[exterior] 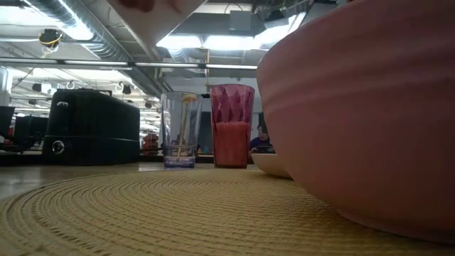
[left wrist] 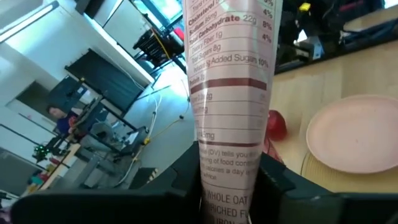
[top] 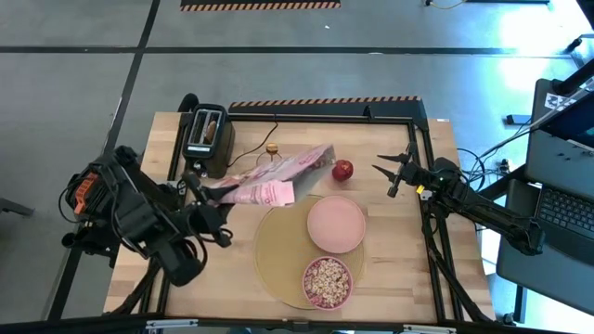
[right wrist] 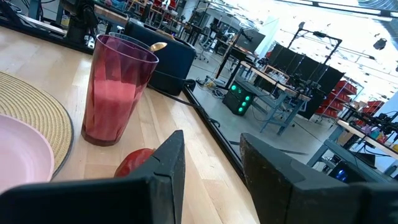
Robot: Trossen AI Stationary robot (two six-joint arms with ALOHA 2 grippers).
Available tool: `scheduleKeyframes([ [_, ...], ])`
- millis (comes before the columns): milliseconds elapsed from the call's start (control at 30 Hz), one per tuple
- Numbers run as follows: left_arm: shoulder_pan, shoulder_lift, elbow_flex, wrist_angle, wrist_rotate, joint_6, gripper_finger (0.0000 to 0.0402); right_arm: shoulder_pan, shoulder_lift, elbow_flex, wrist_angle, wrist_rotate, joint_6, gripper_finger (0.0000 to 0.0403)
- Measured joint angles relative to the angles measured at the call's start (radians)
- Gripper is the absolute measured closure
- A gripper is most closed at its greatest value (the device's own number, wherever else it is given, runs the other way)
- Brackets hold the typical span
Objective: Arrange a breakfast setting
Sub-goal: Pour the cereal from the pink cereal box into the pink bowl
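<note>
Cereal filled the small deep-pink bowl (top: 327, 281), which sat at the 5 o'clock edge of the large round woven tan placemat (top: 278, 250) on the pale wooden surface (top: 399, 250). The pale pink round plate (top: 336, 224) lay empty on the mat's 1 o'clock part, apart from the bowl. The small red apple (top: 342, 170) rested on the bare wood just off the mat toward 12 o'clock, above the plate in the high view. A brown toast slice (top: 212, 129) stood in a slot of the black toaster (top: 203, 134) at the surface's 10 o'clock corner. Between toaster and apple stood a red tumbler (exterior: 232, 125) and a clear glass (exterior: 179, 129), the clear one holding the gold spoon (exterior: 186, 121) upright.

The left gripper (top: 206, 192) hovered at about 9 o'clock of the mat, its fingers (left wrist: 277, 180) pinching the bottom end of the pink-and-white cereal bag (top: 271, 179). The bag was held above the surface, lying nearly level and reaching toward the apple; its nutrition panel faced the left wrist camera.

The right gripper (top: 397, 172) hung at 3 o'clock of the apple, near it but apart, with its fingers (right wrist: 168, 163) spread and nothing between them. In its wrist view the apple showed just ahead of them.
</note>
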Motion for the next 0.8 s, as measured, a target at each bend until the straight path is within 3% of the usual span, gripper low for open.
scheduleKeyframes([
  [500,-0.001,0.0,-0.055,0.067,-0.072,-0.128,0.0352,0.0,0.0,0.0,0.0,0.002,0.0,0.0276],
  [700,-0.021,0.001,-0.055,0.25,-0.082,-0.027,0.0353,0.0,0.0,0.0,0.0,0.003,0.0,0.0276],
  [800,-0.031,0.001,-0.055,0.404,-0.08,0.097,0.0353,0.0,0.0,0.0,0.0,0.004,0.0,0.0276],
])
